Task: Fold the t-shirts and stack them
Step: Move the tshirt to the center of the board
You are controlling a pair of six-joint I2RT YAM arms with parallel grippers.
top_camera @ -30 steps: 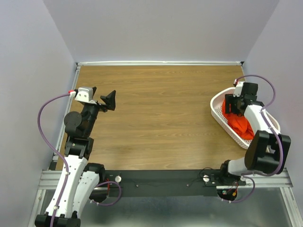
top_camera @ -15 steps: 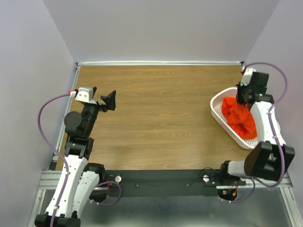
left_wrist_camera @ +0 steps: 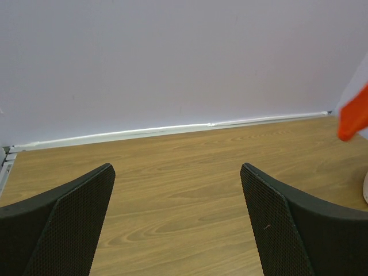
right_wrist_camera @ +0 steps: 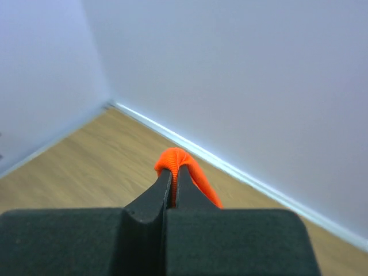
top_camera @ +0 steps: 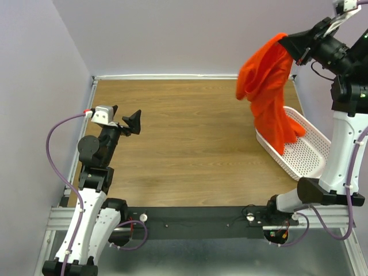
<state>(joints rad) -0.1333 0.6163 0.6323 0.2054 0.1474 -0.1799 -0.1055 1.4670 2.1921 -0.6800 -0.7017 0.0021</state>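
Wood table (top_camera: 190, 144) w/ plain lilac walls. Nothing folded or stacked yet, so I reckon we're at the start & the whole fold is left. Near me, left gripper (top_camera: 125, 115) hovers, jaws wide, holding nothing. Farther off sits a white basket (top_camera: 305, 152). Above it the orange t-shirt (top_camera: 267, 86) hangs bunched from right gripper (top_camera: 293, 43), pinched tight on a fold.
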